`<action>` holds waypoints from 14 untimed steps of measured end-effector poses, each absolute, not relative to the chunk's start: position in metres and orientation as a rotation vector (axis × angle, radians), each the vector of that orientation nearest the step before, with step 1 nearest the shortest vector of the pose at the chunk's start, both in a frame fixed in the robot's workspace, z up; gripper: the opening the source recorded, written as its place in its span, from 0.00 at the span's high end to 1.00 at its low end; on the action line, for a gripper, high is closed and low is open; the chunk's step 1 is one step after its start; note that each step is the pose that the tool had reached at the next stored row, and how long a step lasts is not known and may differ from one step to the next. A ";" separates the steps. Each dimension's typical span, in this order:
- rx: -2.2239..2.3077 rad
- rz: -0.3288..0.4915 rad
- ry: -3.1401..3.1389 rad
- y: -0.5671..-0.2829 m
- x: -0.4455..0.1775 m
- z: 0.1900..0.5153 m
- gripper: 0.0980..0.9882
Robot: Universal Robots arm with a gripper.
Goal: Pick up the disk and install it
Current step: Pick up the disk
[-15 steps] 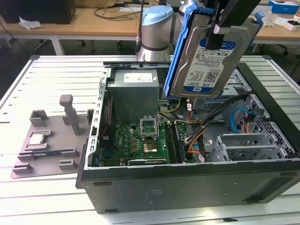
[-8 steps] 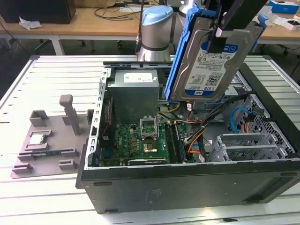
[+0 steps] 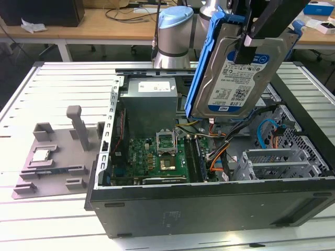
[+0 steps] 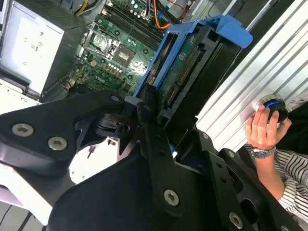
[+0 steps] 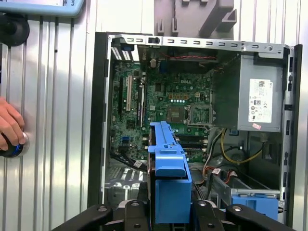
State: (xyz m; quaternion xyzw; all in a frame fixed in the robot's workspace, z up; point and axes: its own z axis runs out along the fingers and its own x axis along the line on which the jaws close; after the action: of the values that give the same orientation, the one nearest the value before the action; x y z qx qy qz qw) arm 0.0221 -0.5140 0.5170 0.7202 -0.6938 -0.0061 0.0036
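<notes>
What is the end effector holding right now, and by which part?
The disk, clamped across its flat faces near the upper end, above the open computer case.

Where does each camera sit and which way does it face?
Exterior view: off the arm, overlooking the open case; shows arm and claw gripping the disk.
First wrist view: on the arm, facing down past the disk into the case.
Second wrist view: on the arm, facing along the disk toward the motherboard.
Both wrist views share claw links and a person's hand.
</notes>
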 end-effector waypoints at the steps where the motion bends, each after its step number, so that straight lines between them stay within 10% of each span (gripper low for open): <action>1: 2.257 -0.019 -2.175 -0.515 0.022 0.517 0.70; 14: 2.257 -0.019 -2.175 -0.545 0.022 0.516 0.70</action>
State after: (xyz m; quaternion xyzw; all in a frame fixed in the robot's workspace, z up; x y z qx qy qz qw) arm 0.0220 -0.5455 0.5159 0.7201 -0.6938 -0.0061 0.0036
